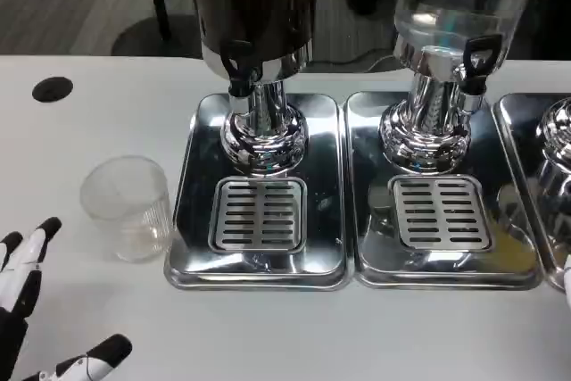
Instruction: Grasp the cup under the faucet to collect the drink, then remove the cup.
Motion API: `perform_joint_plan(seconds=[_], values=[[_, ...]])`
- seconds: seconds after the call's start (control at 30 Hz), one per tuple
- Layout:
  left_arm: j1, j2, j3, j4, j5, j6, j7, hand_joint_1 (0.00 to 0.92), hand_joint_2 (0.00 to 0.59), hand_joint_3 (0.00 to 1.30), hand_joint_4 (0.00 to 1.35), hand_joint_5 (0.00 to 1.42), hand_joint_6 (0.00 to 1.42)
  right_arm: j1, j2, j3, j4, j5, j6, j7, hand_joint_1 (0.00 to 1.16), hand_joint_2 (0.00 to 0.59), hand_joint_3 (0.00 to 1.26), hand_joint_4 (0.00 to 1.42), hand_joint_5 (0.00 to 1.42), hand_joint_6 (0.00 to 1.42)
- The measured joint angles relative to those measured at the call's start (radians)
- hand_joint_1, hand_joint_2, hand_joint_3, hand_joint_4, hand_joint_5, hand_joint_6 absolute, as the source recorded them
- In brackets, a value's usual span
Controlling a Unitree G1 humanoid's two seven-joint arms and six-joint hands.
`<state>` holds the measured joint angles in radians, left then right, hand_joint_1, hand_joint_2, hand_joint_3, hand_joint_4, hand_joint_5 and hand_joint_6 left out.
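Note:
A clear plastic cup (pixel 128 207) stands upright on the white table, left of the left drip tray (pixel 259 256). The dark drink dispenser's black faucet (pixel 238 60) hangs above that tray's grate (pixel 259 214), with nothing under it. My left hand (pixel 36 310) is at the bottom left corner, open with fingers spread, a short way below and left of the cup and not touching it. A sliver of my right hand (pixel 566 276) shows at the right edge; how its fingers lie is hidden.
A second dispenser with clear liquid and a black tap (pixel 475 58) stands over the middle tray (pixel 442 265). A third chrome base (pixel 558 136) sits at the far right. A black round hole (pixel 53 88) marks the table at the back left.

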<state>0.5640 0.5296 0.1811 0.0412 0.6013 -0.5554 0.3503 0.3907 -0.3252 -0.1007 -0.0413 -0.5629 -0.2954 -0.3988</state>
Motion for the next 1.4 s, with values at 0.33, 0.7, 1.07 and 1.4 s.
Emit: perform_joint_plan(seconds=[0.33,0.7,1.07,1.4], values=[[-0.009,0.001,0.000,0.006,-0.002,0.000,0.000,0.000,0.053,0.01,0.00,0.00,0.00,0.007,0.002,-0.011,-0.007,0.001,0.000,0.000,0.69,0.559,0.40,0.29,0.22,0.18],[-0.004,0.004,0.000,0.006,-0.002,0.000,-0.001,0.000,0.053,0.01,0.00,0.00,0.00,0.009,0.004,-0.028,0.004,0.003,-0.012,-0.003,0.68,0.562,0.37,0.28,0.21,0.18],[-0.004,0.010,0.001,0.029,-0.028,-0.007,-0.017,0.000,0.051,0.01,0.00,0.00,0.00,0.006,-0.001,-0.031,0.030,-0.001,-0.025,-0.003,0.67,0.564,0.38,0.28,0.21,0.18],[-0.023,-0.008,0.031,0.196,-0.292,-0.074,-0.100,0.002,0.043,0.00,0.00,0.00,0.00,0.005,-0.001,-0.031,0.034,0.000,-0.030,-0.003,0.67,0.564,0.39,0.29,0.22,0.18]])
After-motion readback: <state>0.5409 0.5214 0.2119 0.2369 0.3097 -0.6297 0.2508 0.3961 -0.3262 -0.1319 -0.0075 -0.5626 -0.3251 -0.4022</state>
